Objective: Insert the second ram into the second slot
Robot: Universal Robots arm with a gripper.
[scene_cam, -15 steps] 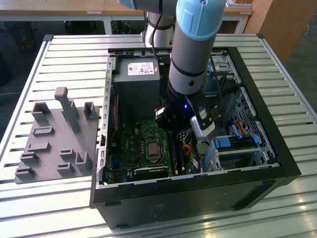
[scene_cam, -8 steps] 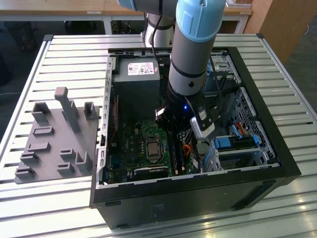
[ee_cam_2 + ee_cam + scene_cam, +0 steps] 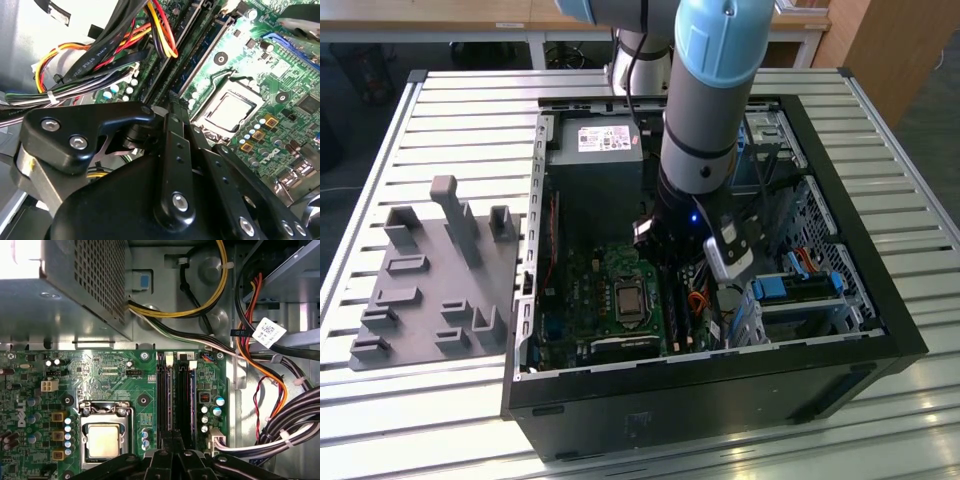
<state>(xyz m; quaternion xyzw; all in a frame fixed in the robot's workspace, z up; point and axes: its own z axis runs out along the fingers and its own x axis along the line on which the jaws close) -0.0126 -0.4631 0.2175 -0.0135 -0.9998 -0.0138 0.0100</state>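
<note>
- Exterior view: arm is seen reaching down into open PC case on slatted table; grey fixture tray lies at the exterior view's left. Gripper is lowered over motherboard, just to the exterior view's right of CPU socket.
- Second wrist view: gripper is shown w/ fingers drawn narrow, tips together, nothing seen between them; cable bundle is just beside it.
- First wrist view: second ram, thin blue stick, is seen edge-on, seated in slot row beside the socket. Fingertips are poised over that row's near end; contact can't be told.
</note>
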